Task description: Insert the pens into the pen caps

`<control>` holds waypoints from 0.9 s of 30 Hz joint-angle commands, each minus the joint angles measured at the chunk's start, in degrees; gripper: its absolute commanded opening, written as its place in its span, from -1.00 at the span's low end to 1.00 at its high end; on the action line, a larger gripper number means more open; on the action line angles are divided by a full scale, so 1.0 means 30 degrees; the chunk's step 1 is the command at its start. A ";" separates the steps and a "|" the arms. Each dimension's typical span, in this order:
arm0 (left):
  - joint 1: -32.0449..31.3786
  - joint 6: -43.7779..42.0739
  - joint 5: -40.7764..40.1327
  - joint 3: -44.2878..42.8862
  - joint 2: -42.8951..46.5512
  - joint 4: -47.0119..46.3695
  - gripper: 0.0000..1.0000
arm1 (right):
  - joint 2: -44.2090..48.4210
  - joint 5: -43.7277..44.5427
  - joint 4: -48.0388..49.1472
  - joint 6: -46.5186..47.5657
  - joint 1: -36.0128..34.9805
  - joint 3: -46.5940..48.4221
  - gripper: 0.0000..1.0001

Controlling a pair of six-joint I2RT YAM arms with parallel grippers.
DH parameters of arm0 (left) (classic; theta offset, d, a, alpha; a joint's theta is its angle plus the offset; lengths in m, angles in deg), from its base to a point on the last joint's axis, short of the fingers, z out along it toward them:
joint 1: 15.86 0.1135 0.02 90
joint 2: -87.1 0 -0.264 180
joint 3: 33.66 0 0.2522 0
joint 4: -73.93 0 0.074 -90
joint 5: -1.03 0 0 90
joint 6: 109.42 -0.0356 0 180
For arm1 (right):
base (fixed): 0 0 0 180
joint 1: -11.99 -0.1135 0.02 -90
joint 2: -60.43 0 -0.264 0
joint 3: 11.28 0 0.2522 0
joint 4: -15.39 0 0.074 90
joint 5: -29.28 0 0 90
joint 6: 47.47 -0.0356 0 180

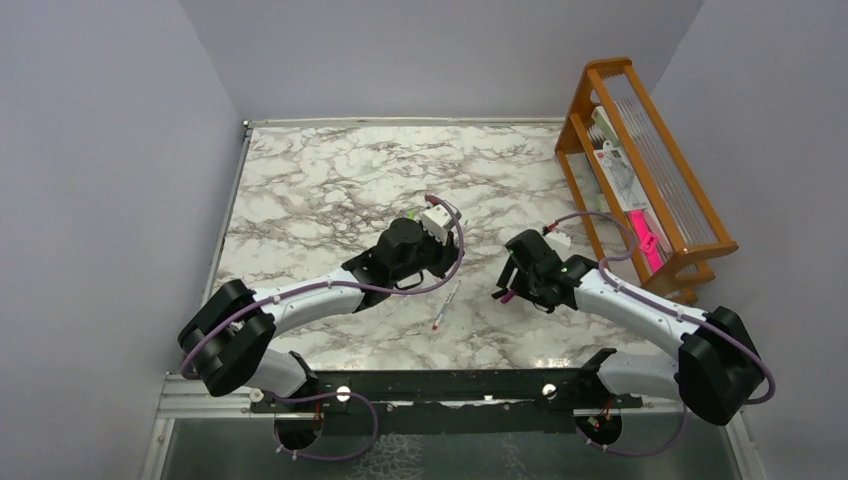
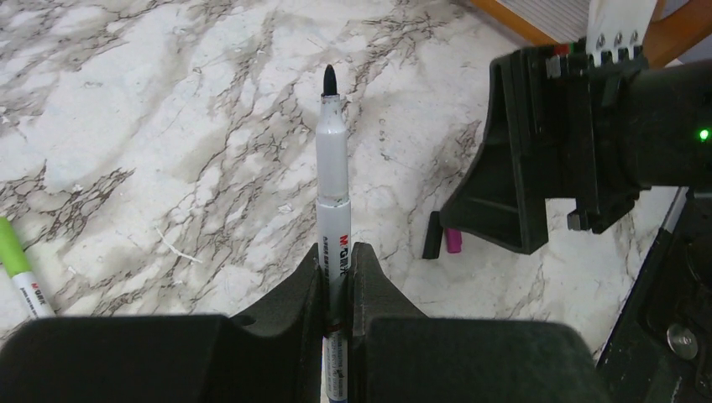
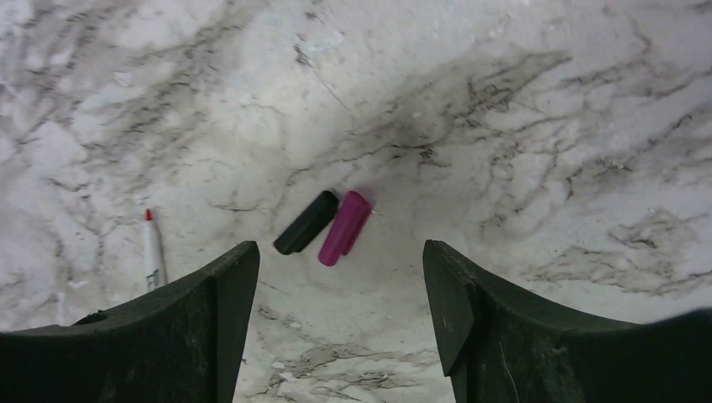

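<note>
1. Two caps, black cap point(image 3: 306, 222) and magenta cap point(image 3: 344, 227), lie side by side on the table point(image 3: 504, 126) between the spread right jaws (poised, I judge, to pick one).
2. Left jaws clench the black pen point(image 2: 332, 168), tip outward, ready for capping.
3. Red pen point(image 3: 152, 252) lies on the table nearby.
</note>
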 commanded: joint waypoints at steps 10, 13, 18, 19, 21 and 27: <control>0.0130 0.0358 -0.1863 0.0347 0.0271 -0.0027 -1.00 | -0.0031 0.0735 -0.0672 -0.3434 -0.0245 -0.1188 0.02; 0.0159 0.0471 -0.1962 0.0390 0.0139 0.0001 -1.00 | -0.0639 0.0650 -0.0312 -0.3251 -0.0246 -0.1154 0.01; 0.0216 0.0365 -0.2125 0.0478 0.0335 0.0168 -1.00 | -0.1468 0.0883 0.0362 -0.2888 -0.0224 -0.0990 0.00; 0.0243 0.0345 -0.2180 0.0507 0.0357 0.0199 -1.00 | -0.1687 0.0986 0.0302 -0.2846 -0.0228 -0.0864 0.01; 0.0297 0.0330 -0.2387 0.0538 0.0411 0.0293 -1.00 | -0.2093 0.1148 0.0098 -0.2866 -0.0245 -0.0587 0.01; 0.0402 0.0359 -0.2449 0.0669 0.0362 0.0332 -1.00 | -0.3263 0.1197 -0.0095 -0.2597 -0.0244 0.0071 -0.02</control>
